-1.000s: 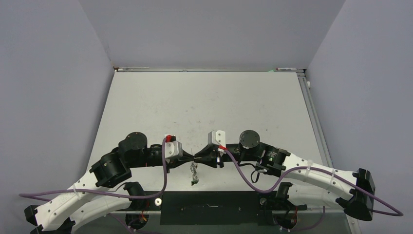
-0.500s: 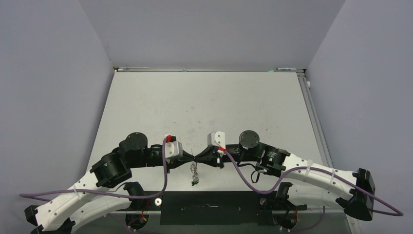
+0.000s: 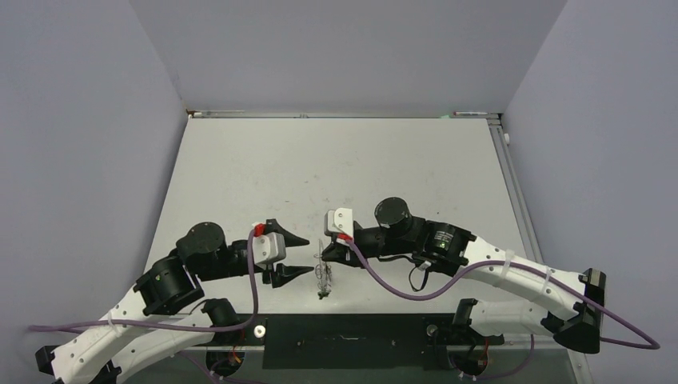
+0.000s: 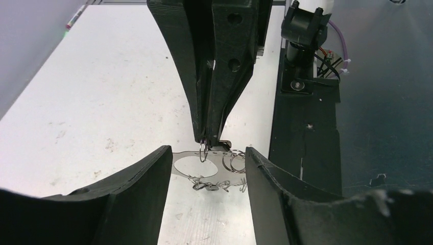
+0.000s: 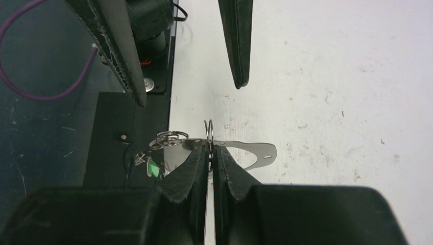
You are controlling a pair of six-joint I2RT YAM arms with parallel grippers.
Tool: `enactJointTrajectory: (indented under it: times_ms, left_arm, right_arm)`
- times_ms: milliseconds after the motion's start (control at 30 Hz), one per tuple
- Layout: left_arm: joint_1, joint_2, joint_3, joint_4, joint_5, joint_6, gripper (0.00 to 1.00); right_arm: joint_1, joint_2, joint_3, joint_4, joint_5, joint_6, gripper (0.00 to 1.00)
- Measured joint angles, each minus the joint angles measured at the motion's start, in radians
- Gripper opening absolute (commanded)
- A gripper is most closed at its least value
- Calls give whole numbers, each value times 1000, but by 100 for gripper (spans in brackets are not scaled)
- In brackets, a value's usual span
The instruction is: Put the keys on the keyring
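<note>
The right pincer (image 5: 210,153) was clamped tight on a small upright ring of the keyring (image 5: 254,150), whose flat silver plate, further rings and green piece hung just below the fingertips. This was near the middle of the bench's (image 3: 336,176) near edge. The left pincer (image 3: 300,256) stood half open, holding nothing, with its fingers (image 4: 148,173) on either side of the keyring and clear of it. Half a second earlier its tips had been drawn together against the right pincer's tips. Since then it had spread and backed off towards the left edge, while the right arm had shifted slightly left. Both arms were held well above the bench with bent elbows, reaching inward towards each other.
</note>
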Motion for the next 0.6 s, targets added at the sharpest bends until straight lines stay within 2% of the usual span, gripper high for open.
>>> enactJointTrajectory:
  times_ms: [367,600]
  left_arm:
    - [0,72,122,-93,-82,32,51]
    - [0,128,169,-130,-101,43,50]
  right_arm:
    - [56,134,356,-402,121,-87,5]
    - [101,183,460,-549,204,-111,5]
